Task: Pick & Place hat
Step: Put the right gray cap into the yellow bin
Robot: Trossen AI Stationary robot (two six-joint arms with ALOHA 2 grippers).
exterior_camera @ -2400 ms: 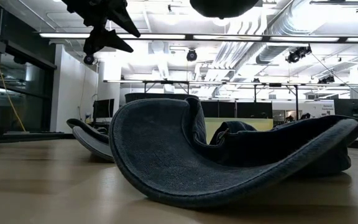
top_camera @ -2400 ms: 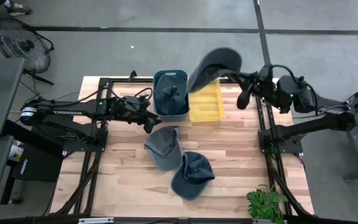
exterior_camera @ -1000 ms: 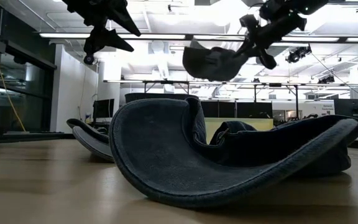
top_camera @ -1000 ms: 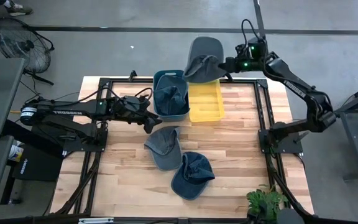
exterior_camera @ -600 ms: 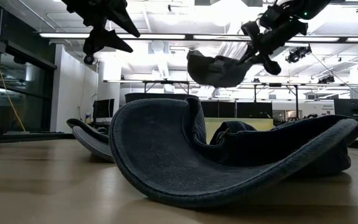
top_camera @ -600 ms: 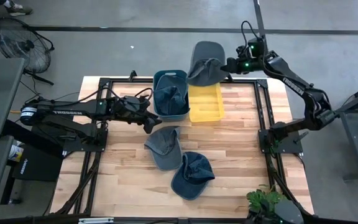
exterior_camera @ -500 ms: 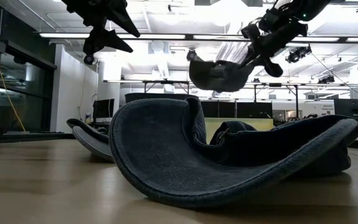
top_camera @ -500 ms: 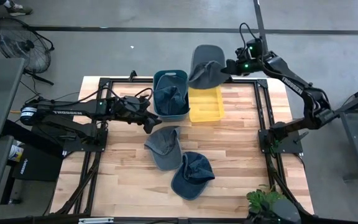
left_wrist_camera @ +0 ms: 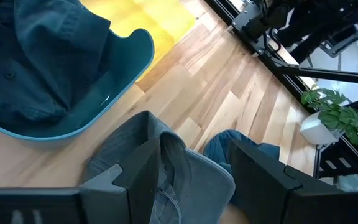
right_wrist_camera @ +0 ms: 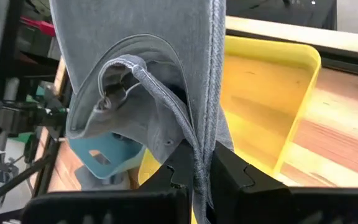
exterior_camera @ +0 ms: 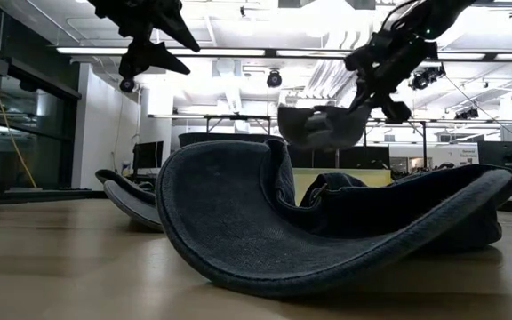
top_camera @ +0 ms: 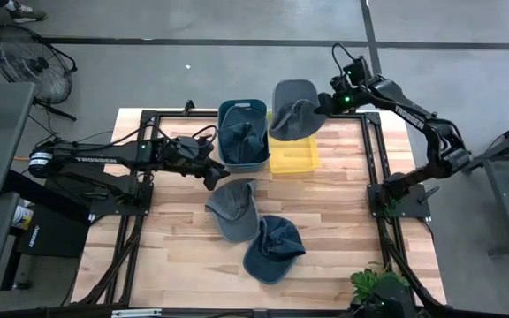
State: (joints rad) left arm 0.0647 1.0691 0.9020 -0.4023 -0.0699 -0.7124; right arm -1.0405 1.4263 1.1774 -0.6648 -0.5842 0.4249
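Note:
A grey hat [top_camera: 294, 106] hangs over the yellow bin [top_camera: 292, 152] at the table's far edge, with my right gripper [top_camera: 316, 106] shut on it; the low view shows the hat [exterior_camera: 318, 124] in the air. My left gripper [top_camera: 212, 177] hovers open near the teal bin [top_camera: 243, 132], above the far edge of a grey-blue hat [left_wrist_camera: 166, 180] that lies on the table. A darker blue hat [top_camera: 274, 247] lies nearer the front. The teal bin holds another dark hat [top_camera: 241, 140]. My right gripper pinches a stitched edge of the hat's crown cloth [right_wrist_camera: 199, 146] between its two fingers. The fingers slant downward, coming from the table's right side. The hat hangs clear of the yellow bin, brim stretching away from the fingers, cloth slack.
The two bins stand side by side at the far middle of the table. A black frame [top_camera: 374, 190] runs along both sides of the wooden top. A potted plant [top_camera: 380, 290] stands at the near right corner.
My right gripper has sunk and tipped further downward, carrying the grey hat lower, over the yellow bin. The hat stays clear of the bin. My left arm has kept still.

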